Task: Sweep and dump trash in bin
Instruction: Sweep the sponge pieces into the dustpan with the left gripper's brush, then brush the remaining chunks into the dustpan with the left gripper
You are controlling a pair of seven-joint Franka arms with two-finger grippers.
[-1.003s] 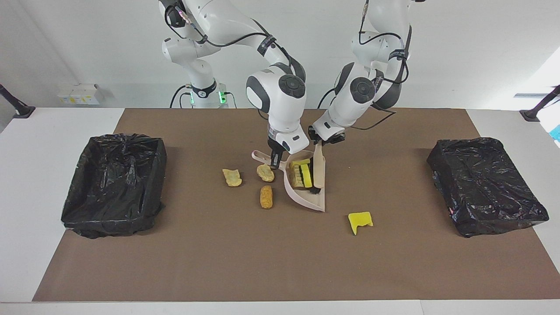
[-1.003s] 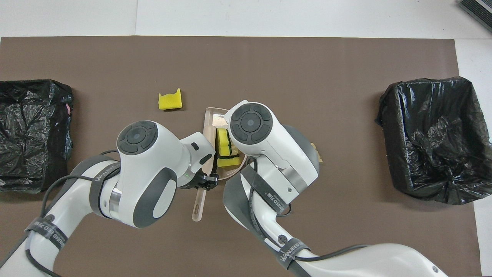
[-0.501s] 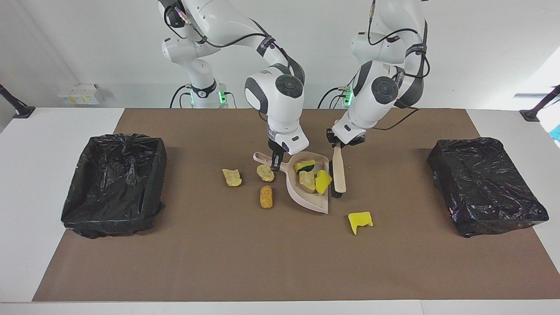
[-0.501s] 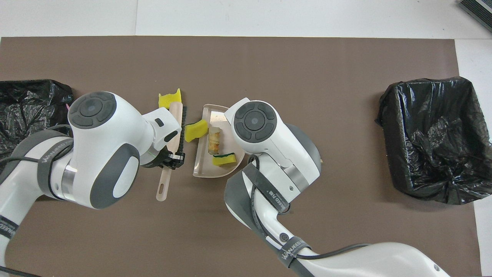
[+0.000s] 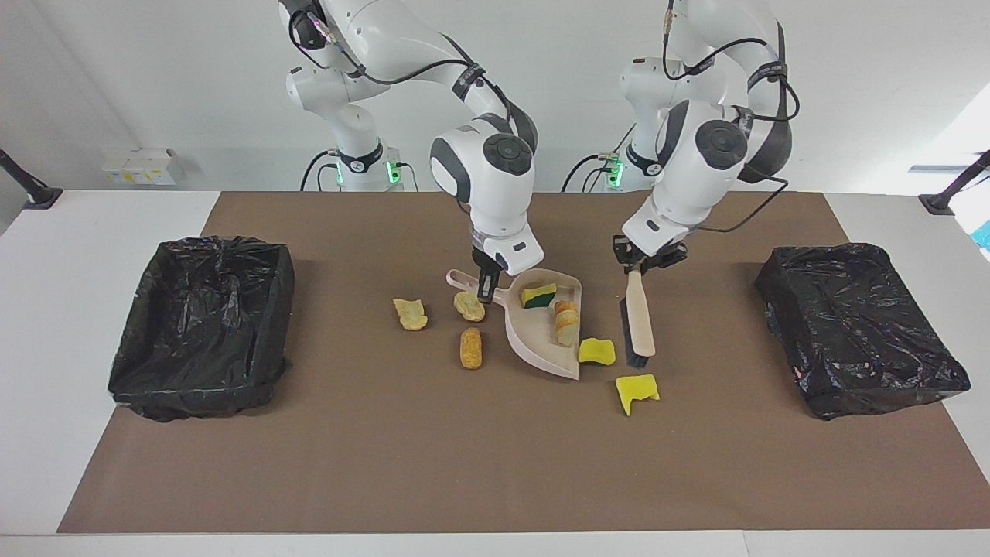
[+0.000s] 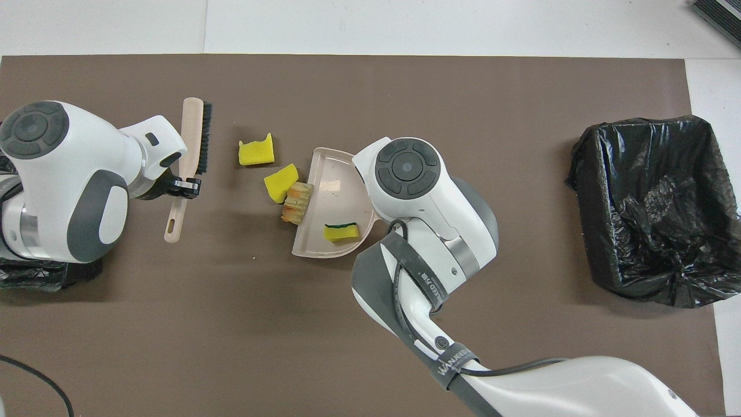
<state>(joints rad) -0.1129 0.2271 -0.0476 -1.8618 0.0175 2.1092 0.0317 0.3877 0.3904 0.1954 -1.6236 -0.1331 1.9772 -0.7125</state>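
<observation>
My right gripper (image 5: 486, 292) is shut on the handle of the beige dustpan (image 5: 530, 334) (image 6: 332, 184), which rests on the mat. In the pan lie a green-backed yellow sponge (image 5: 537, 295) (image 6: 340, 231) and, at its lip, a bread lump (image 5: 565, 322) (image 6: 296, 202). One yellow sponge piece (image 5: 596, 352) (image 6: 281, 182) lies just outside the lip, another (image 5: 636, 391) (image 6: 256, 152) farther out. My left gripper (image 5: 636, 268) (image 6: 178, 188) is shut on the brush (image 5: 639, 325) (image 6: 194, 136), beside the sponges toward the left arm's end. Three tan-to-orange lumps (image 5: 410, 313) (image 5: 469, 306) (image 5: 471, 348) lie beside the pan.
A black-bagged bin (image 5: 201, 325) (image 6: 654, 208) stands at the right arm's end of the brown mat. Another black-bagged bin (image 5: 858, 325) stands at the left arm's end. In the overhead view the right arm hides the three lumps and its own gripper.
The left gripper swung the brush out of the dustpan toward the left arm's end. One yellow sponge piece came out over the lip, and the bread lump slid to the lip.
</observation>
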